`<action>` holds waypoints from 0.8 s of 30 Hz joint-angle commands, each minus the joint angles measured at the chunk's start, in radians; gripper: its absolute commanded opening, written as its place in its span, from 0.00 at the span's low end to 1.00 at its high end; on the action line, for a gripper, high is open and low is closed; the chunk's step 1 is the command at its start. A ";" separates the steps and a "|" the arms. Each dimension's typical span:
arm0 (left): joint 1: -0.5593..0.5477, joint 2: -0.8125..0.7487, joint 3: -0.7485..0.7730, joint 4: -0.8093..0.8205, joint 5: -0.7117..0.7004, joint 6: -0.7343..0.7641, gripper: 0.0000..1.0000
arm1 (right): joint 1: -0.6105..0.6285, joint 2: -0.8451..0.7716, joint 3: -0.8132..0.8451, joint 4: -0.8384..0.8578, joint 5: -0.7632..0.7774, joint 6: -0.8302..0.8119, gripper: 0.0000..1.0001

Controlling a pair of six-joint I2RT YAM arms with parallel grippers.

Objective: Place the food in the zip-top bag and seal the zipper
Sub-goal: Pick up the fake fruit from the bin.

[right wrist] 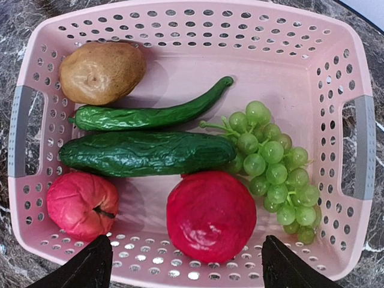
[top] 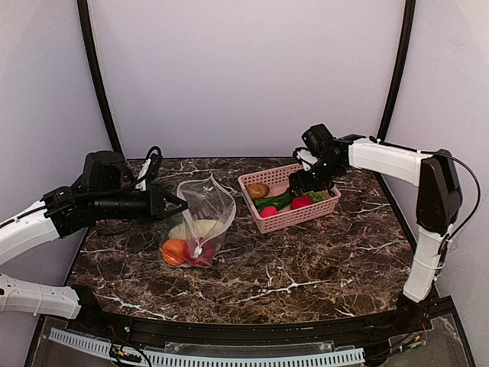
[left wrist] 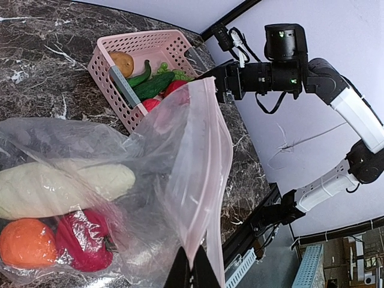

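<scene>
The clear zip-top bag [top: 205, 208] stands on the table with its mouth held up. My left gripper [left wrist: 193, 271] is shut on the bag's pinkish zipper strip [left wrist: 211, 144]; I see no slider. Inside the bag [left wrist: 150, 156] lie a cream-white vegetable [left wrist: 60, 186], an orange fruit [left wrist: 27, 243] and a red bell pepper [left wrist: 84, 240]. My right gripper [right wrist: 187, 268] hovers open over the pink basket [right wrist: 192, 24], its fingers on either side of a round red fruit [right wrist: 210, 216]. Also in the basket are a pink-red fruit [right wrist: 81, 204], two green cucumbers [right wrist: 147, 153], green grapes [right wrist: 273, 162] and a brown potato [right wrist: 102, 72].
The pink basket [top: 267, 222] sits right of the bag on the dark marble table [top: 306, 267]. My right arm [top: 382, 157] reaches in from the right over the basket. Grey walls close the back and both sides.
</scene>
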 commanded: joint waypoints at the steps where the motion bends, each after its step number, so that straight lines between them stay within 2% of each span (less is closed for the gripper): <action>1: 0.007 -0.011 -0.010 0.022 0.006 -0.006 0.01 | -0.010 0.075 0.076 -0.021 -0.038 -0.042 0.84; 16: 0.007 -0.019 -0.039 0.037 -0.005 -0.021 0.01 | -0.010 0.195 0.077 -0.039 0.034 -0.039 0.84; 20: 0.007 -0.021 -0.040 0.037 -0.007 -0.025 0.01 | -0.009 0.204 0.072 -0.039 0.042 -0.032 0.81; 24: 0.007 -0.021 -0.040 0.037 -0.010 -0.025 0.01 | -0.009 0.201 0.068 -0.033 0.036 -0.030 0.73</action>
